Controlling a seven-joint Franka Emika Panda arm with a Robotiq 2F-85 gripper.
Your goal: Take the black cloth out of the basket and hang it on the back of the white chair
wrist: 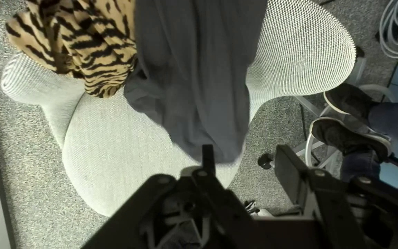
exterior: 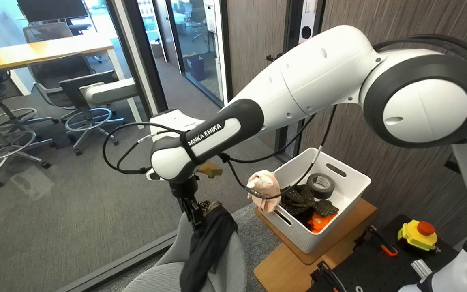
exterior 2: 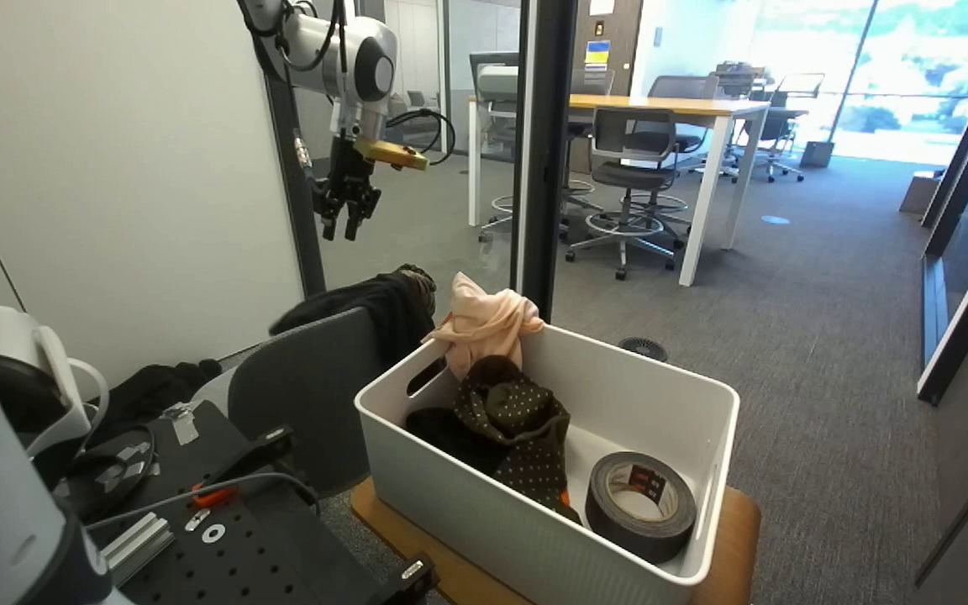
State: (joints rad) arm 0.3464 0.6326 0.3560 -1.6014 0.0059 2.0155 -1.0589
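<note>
The black cloth (exterior: 209, 247) hangs over the back of the white chair (exterior: 235, 263), one part falling toward the seat. In an exterior view the cloth (exterior 2: 400, 315) lies over the top of the chair's back (exterior 2: 307, 395), seen from behind. In the wrist view the cloth (wrist: 199, 76) looks dark grey, its end over the chair seat (wrist: 116, 148). My gripper (exterior 2: 341, 228) is apart from the cloth, above the chair; it also shows in an exterior view (exterior: 195, 219). In the wrist view its fingers (wrist: 244, 152) are spread with nothing between them. The basket (exterior 2: 467, 517) stands beside the chair.
A tiger-striped cloth (wrist: 92, 45) hangs beside the black cloth on the chair. A peach cloth (exterior 2: 488, 319) drapes over the basket rim. A dotted dark cloth (exterior 2: 526, 428) and tape roll (exterior 2: 639, 504) lie inside. A person's feet (wrist: 351, 135) are near the chair.
</note>
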